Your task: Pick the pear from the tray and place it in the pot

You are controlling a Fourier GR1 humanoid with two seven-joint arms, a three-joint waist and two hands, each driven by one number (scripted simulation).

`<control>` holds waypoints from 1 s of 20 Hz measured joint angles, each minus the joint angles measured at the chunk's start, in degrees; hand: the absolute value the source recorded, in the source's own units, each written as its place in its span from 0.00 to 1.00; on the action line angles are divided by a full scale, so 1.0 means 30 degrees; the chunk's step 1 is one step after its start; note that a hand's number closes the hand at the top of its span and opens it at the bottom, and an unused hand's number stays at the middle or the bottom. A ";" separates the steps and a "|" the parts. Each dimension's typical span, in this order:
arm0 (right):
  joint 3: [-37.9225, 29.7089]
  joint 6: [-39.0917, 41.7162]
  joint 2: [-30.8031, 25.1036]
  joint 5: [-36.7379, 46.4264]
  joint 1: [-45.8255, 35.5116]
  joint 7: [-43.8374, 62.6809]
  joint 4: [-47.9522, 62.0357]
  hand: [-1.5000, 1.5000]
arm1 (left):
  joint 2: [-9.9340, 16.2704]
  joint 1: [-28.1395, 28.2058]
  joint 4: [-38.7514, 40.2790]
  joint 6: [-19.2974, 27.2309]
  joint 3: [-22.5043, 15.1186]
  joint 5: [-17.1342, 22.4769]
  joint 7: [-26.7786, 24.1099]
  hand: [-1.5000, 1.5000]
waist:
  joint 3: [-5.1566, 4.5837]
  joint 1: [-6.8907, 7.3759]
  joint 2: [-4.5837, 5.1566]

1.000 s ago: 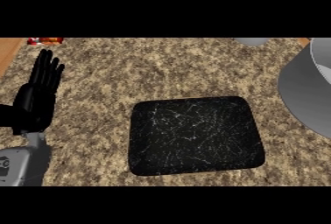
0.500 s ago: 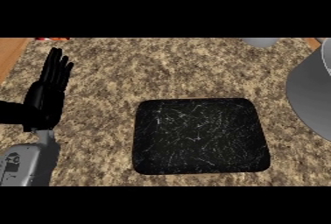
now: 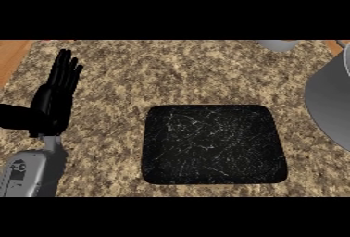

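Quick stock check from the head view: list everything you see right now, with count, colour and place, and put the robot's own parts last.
tray: one, black with pale scratch marks, centre of the counter, nothing visible on it
pot: one, grey, cut off by the right edge
grey object: one, at the top edge, mostly out of view, cannot tell what it is
counter: one, speckled brown stone, wood strip at top left
pear: none visible
left hand: one, black, open, fingers up, resting at left on a grey forearm
right hand: not in view
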 measured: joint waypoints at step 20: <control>0.2703 0.2149 0.0310 0.3783 -0.5749 -0.2992 0.9672 0.00 | -0.0178 -0.0588 0.0632 -0.0101 0.0183 -0.0047 -0.0198 0.50 | -0.0071 0.0186 0.0137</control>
